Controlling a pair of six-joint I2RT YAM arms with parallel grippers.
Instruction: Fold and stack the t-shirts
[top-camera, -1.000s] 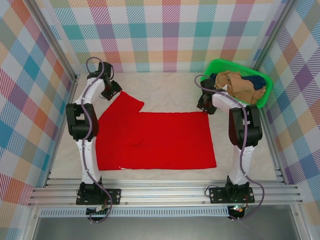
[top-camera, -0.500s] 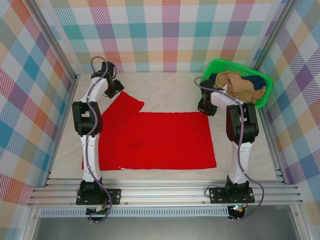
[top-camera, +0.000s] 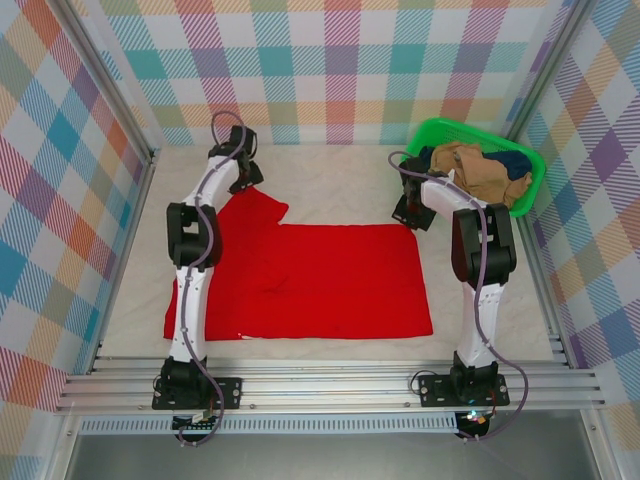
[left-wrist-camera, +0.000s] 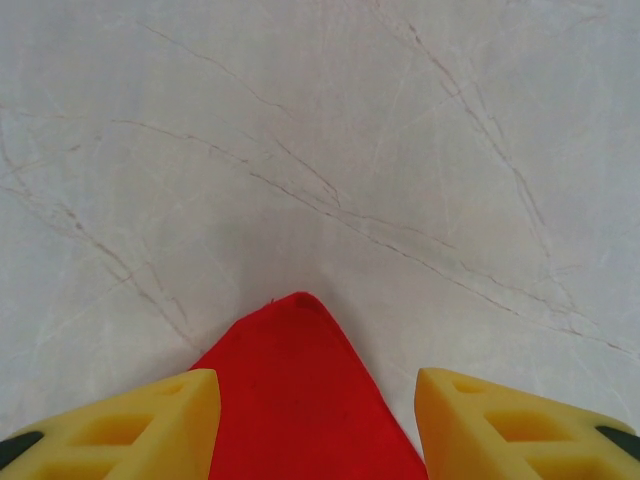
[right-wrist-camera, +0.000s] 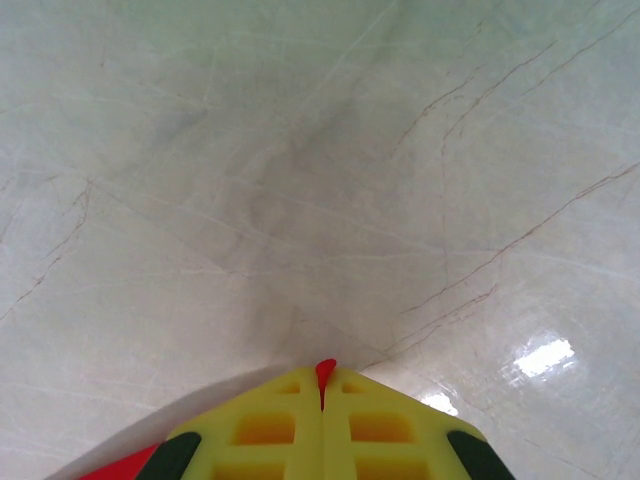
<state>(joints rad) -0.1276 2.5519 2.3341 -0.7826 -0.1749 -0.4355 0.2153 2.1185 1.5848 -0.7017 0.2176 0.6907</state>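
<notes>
The red t-shirt (top-camera: 310, 280) lies spread flat on the table, one sleeve pointing to the far left. My left gripper (top-camera: 249, 180) hovers at that sleeve's tip. In the left wrist view its yellow fingers (left-wrist-camera: 150, 425) stand open, with the red sleeve corner (left-wrist-camera: 300, 390) between them and untouched. My right gripper (top-camera: 408, 214) sits at the shirt's far right corner. It (right-wrist-camera: 322, 385) is shut there, and a sliver of red cloth (right-wrist-camera: 325, 368) pokes out between the pressed pads. A tan t-shirt (top-camera: 468, 170) and a dark navy t-shirt (top-camera: 516, 162) lie crumpled in the basket.
The green plastic basket (top-camera: 430, 130) stands at the far right corner, just behind the right arm. Pale marbled tabletop (top-camera: 340, 185) lies beyond the shirt. Plaid walls close in the back and both sides.
My right gripper has closed on the shirt's far right corner. The left arm has swung to the right along the far edge, to the sleeve tip.
</notes>
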